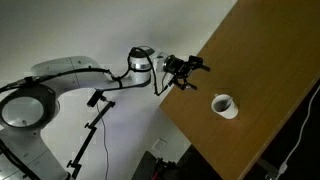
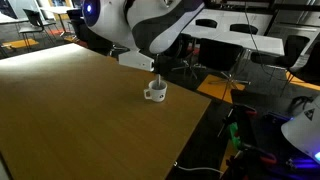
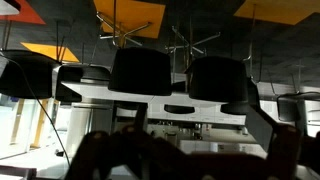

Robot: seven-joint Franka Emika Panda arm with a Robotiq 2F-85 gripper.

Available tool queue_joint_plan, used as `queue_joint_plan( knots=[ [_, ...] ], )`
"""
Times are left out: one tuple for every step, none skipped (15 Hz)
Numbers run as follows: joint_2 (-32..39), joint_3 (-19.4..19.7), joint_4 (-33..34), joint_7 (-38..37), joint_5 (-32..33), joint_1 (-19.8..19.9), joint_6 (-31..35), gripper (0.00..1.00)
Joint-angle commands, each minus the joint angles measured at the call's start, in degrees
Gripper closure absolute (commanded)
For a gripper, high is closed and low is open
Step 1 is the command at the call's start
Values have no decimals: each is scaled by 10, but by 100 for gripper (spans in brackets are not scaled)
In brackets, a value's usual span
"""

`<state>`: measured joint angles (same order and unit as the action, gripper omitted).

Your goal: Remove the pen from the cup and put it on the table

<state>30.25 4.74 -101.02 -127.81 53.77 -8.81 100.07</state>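
The small white cup (image 1: 224, 105) stands on the brown wooden table (image 1: 260, 60), near its edge. It also shows in an exterior view (image 2: 154, 92), where a thin stick, probably the pen (image 2: 157, 78), rises from it; its colours are too small to tell. My gripper (image 1: 190, 73) hovers at the table's edge, to the left of the cup and apart from it, with its fingers spread and nothing between them. The wrist view shows only the two dark fingers (image 3: 200, 112) against the room; cup and pen are out of that view.
The arm's white body (image 2: 150, 25) hangs large and blurred above the cup. Beyond the table (image 2: 80, 110) are black office chairs (image 2: 250, 60) and white desks. A black stand (image 1: 95, 125) stands beside the robot base. Cables and lit electronics (image 2: 245, 135) lie off the table's edge.
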Motion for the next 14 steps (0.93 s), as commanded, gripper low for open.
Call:
queue_joint_plan(
  knots=[
    [0,-11,2,-1,4,9,-5,0],
    [0,-11,2,-1,4,9,-5,0],
    [0,-11,3,-1,4,9,-5,0],
    [0,-11,3,-1,4,9,-5,0],
    [0,-11,3,-1,4,9,-5,0],
    [0,-11,3,-1,4,9,-5,0],
    [0,-11,3,-1,4,9,-5,0],
    [0,-11,3,-1,4,9,-5,0],
    [0,-11,3,-1,4,9,-5,0],
    [0,-11,3,-1,4,9,-5,0],
    [0,-11,3,-1,4,9,-5,0],
    [0,-11,3,-1,4,9,-5,0],
    [2,-11,4,-5,5,8,-3,0],
    [4,-11,2,-10,7,9,4,0]
  ],
)
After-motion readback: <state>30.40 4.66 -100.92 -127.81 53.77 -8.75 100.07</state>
